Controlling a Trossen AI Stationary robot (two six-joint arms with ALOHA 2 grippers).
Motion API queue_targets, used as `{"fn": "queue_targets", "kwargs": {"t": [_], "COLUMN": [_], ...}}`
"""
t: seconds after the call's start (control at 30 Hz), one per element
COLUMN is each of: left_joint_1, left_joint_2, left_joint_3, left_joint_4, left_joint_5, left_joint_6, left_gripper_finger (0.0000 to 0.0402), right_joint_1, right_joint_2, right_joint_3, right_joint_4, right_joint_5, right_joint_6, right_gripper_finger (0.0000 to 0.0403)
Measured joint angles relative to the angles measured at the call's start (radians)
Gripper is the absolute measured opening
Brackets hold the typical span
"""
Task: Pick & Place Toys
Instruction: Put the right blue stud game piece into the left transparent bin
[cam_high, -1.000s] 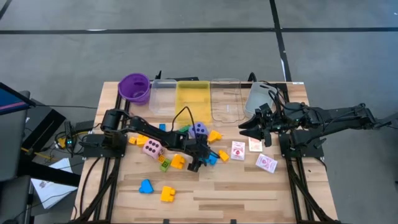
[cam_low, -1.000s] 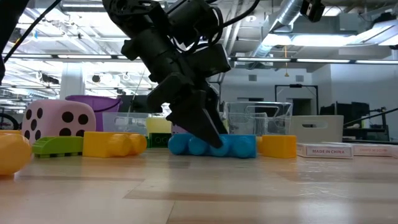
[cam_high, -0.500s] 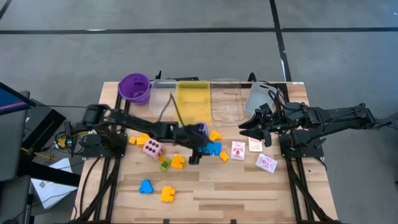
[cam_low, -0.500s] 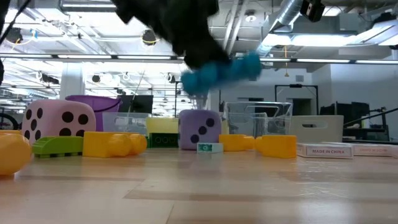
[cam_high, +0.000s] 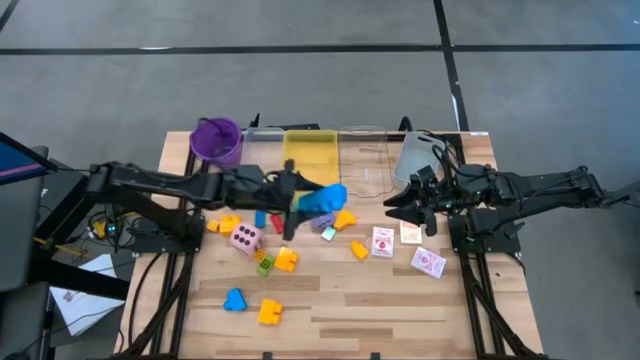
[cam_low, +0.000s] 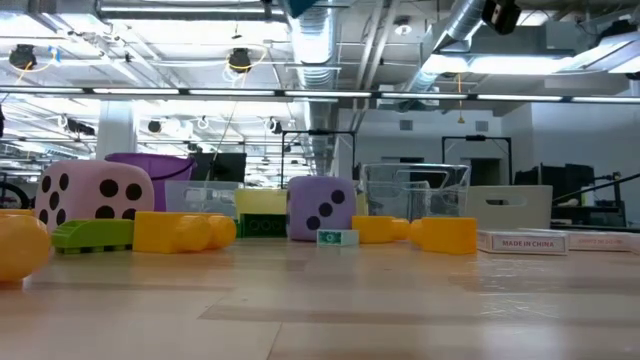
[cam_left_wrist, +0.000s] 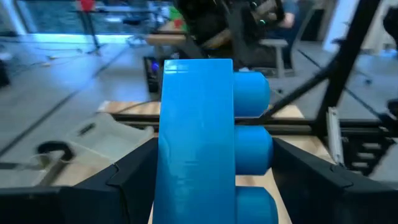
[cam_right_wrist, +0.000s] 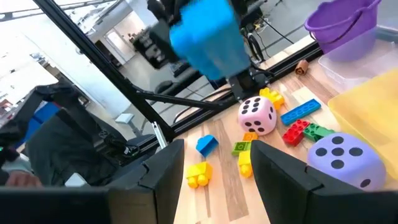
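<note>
From above, the left gripper was closed on a bright blue plastic building block with round studs, held in the air above the wooden desk, just in front of the yellow rectangular tray. The block's long axis ran roughly across the desk, toward the right arm. The right gripper waited near the small red-patterned cards, its fingers parted and empty.

At desk height, neither gripper showed; a pink die and a purple die sat among yellow blocks.

From the left wrist, the blue block stood lengthwise between the dark fingers, studs facing sideways.

From the right wrist, the block hung well above the toys.

It looked light, rigid and smooth, likely slippery; pinching its flat long sides seemed safest.
</note>
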Motion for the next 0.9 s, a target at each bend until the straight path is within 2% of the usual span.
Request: {"fn": "queue_targets", "kwargs": {"t": [0.17, 0.37, 0.6, 0.9], "left_joint_1": [0.0, -0.001, 0.0, 0.008], "left_joint_2": [-0.037, -0.026, -0.011, -0.011], "left_joint_3": [0.0, 0.001, 0.0, 0.001], "left_joint_4": [-0.017, -0.061, -0.144, -0.133], "left_joint_5": [-0.084, -0.181, -0.353, -0.564], "left_joint_6": [0.005, 0.006, -0.019, -0.029], "left_gripper_finger": [0.026, 0.026, 0.026, 0.026], "right_joint_1": [0.0, 0.0, 0.0, -0.001], "right_joint_2": [0.0, 0.0, 0.0, 0.0], "right_joint_3": [0.0, 0.0, 0.0, 0.0], "right_joint_4": [-0.002, -0.002, -0.002, -0.002], "right_joint_5": [0.0, 0.0, 0.0, 0.027], "right_joint_6": [-0.007, -0.007, -0.006, 0.005], "right_gripper_finger": [0.0179, 0.0179, 0.0179, 0.0179]}}
